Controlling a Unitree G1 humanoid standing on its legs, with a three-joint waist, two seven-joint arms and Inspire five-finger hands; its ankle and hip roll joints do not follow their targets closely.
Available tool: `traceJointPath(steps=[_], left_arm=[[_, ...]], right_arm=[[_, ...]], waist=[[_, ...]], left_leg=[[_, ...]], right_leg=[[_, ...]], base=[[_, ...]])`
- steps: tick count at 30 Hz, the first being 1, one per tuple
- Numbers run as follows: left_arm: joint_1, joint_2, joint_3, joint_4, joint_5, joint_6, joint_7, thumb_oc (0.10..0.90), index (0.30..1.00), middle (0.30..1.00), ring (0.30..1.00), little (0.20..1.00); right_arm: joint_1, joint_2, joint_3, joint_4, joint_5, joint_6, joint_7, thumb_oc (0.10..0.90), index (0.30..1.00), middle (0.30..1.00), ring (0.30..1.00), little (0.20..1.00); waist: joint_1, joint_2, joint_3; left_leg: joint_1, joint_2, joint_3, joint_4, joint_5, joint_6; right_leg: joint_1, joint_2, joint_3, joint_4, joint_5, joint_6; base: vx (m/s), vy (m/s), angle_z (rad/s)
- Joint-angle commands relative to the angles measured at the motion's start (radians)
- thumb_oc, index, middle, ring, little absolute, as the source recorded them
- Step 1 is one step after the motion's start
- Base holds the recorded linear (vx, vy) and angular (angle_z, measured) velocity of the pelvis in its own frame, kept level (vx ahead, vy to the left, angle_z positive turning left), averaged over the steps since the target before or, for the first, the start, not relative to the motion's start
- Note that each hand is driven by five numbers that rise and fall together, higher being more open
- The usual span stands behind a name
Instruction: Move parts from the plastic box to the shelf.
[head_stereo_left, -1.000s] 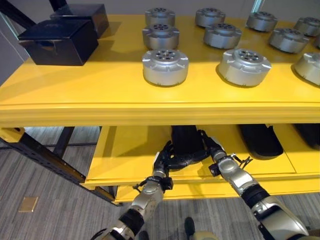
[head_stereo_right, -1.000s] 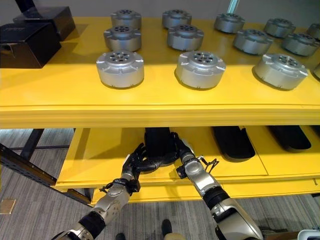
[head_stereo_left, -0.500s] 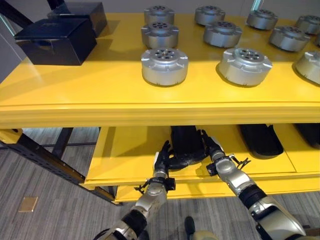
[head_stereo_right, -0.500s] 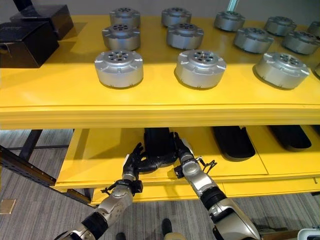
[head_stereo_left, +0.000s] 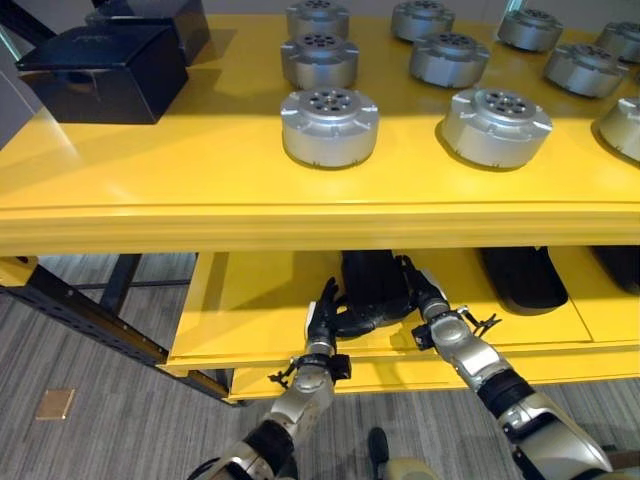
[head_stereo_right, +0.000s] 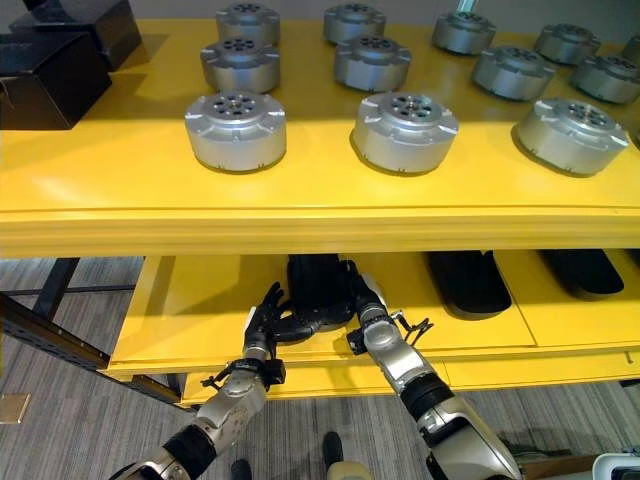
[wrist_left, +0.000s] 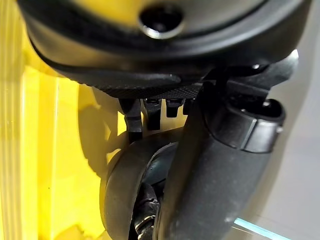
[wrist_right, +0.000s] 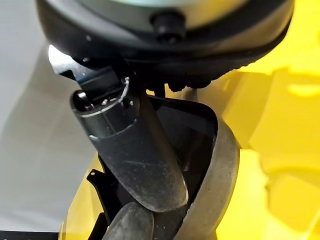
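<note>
Left hand, right hand both open at black part on lower shelf.

The shelf is bright yellow. The round parts on top are silver-grey metal; the boxes are glossy black. The part on the lower level is black. The floor is streaked grey.

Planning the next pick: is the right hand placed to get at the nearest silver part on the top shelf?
Probably not as it stands: the right hand is on the lower shelf against the black part, under the top shelf's board that carries the silver part.
</note>
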Motion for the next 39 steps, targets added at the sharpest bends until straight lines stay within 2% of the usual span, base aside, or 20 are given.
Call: traceJointPath(steps=[1, 2, 7, 15, 21, 28, 34, 35, 39], left_arm=[[-0.059, -0.064, -0.037, -0.033, 0.082, -0.091, 0.093, 0.9, 1.0, 1.0, 1.0, 1.0], [-0.059, -0.065, -0.026, -0.038, 0.094, -0.103, 0.138, 0.9, 1.0, 1.0, 1.0, 1.0], [-0.059, -0.069, 0.009, -0.05, 0.128, -0.146, 0.205, 0.9, 1.0, 1.0, 1.0, 1.0], [-0.053, -0.067, 0.014, -0.094, 0.158, -0.163, 0.26, 0.9, 1.0, 1.0, 1.0, 1.0], [-0.044, -0.066, 0.016, -0.102, 0.102, -0.165, 0.194, 0.9, 1.0, 1.0, 1.0, 1.0], [-0.037, -0.062, 0.006, -0.124, 0.121, -0.185, 0.172, 0.9, 1.0, 1.0, 1.0, 1.0], [-0.035, -0.062, 0.0, -0.133, 0.109, -0.181, 0.163, 0.9, 1.0, 1.0, 1.0, 1.0], [-0.032, -0.061, -0.004, -0.138, 0.108, -0.185, 0.165, 0.9, 1.0, 1.0, 1.0, 1.0], [-0.033, -0.06, -0.015, -0.154, 0.102, -0.184, 0.176, 0.9, 1.0, 1.0, 1.0, 1.0]], right_arm=[[-0.084, 0.029, -0.017, -0.116, 0.035, -0.075, -0.017, 0.9, 1.0, 1.0, 1.0, 1.0], [-0.08, 0.03, -0.022, -0.122, 0.037, -0.077, -0.021, 0.9, 1.0, 1.0, 1.0, 1.0], [-0.067, 0.029, -0.03, -0.148, 0.047, -0.069, -0.034, 0.9, 1.0, 1.0, 1.0, 1.0], [-0.036, 0.028, -0.037, -0.187, 0.043, -0.07, -0.04, 0.9, 1.0, 1.0, 1.0, 1.0], [-0.029, 0.029, -0.046, -0.204, 0.05, -0.063, -0.045, 0.9, 1.0, 1.0, 1.0, 1.0], [-0.015, 0.021, -0.06, -0.22, 0.049, -0.078, -0.059, 0.9, 1.0, 1.0, 1.0, 1.0], [-0.005, 0.02, -0.085, -0.245, 0.021, -0.093, -0.168, 0.9, 1.0, 1.0, 1.0, 1.0], [0.0, 0.02, -0.1, -0.254, 0.018, -0.11, -0.221, 0.9, 1.0, 1.0, 1.0, 1.0], [0.008, 0.03, -0.134, -0.278, -0.01, -0.173, -0.321, 0.9, 1.0, 1.0, 1.0, 1.0]], waist=[[0.001, -0.036, -0.024], [0.002, -0.038, -0.024], [0.005, -0.047, -0.029], [0.005, -0.052, -0.028], [0.004, -0.052, -0.028], [-0.001, -0.052, -0.026], [-0.01, -0.048, -0.026], [-0.013, -0.045, -0.025], [-0.021, -0.038, -0.022]], left_leg=[[-0.005, 0.02, 0.027, 0.102, -0.126, 0.017], [-0.004, 0.02, 0.025, 0.103, -0.126, 0.017], [-0.004, 0.021, 0.022, 0.105, -0.128, 0.017], [-0.006, 0.021, 0.018, 0.109, -0.129, 0.017], [-0.006, 0.022, 0.019, 0.11, -0.131, 0.019], [-0.005, 0.022, 0.02, 0.11, -0.132, 0.021], [-0.003, 0.021, 0.024, 0.11, -0.133, 0.023], [-0.003, 0.021, 0.026, 0.109, -0.133, 0.024], [0.001, 0.022, 0.03, 0.106, -0.134, 0.025]], right_leg=[[0.027, -0.071, 0.003, 0.102, -0.134, 0.045], [0.028, -0.071, 0.001, 0.102, -0.134, 0.045], [0.032, -0.071, -0.003, 0.1, -0.134, 0.044], [0.034, -0.069, -0.003, 0.101, -0.135, 0.043], [0.032, -0.069, -0.002, 0.105, -0.136, 0.042], [0.031, -0.069, 0.002, 0.109, -0.139, 0.041], [0.029, -0.068, 0.008, 0.112, -0.139, 0.042], [0.027, -0.068, 0.011, 0.114, -0.14, 0.043], [0.024, -0.067, 0.015, 0.116, -0.14, 0.043]], base=[[0.0, 0.0, 0.0], [0.0, 0.0, 0.0], [0.0, 0.0, 0.0], [0.0, -0.002, 0.01], [0.0, -0.001, 0.01], [0.0, 0.0, 0.0], [0.0, 0.0, 0.0], [0.0, 0.0, 0.0], [0.0, 0.0, 0.0]])
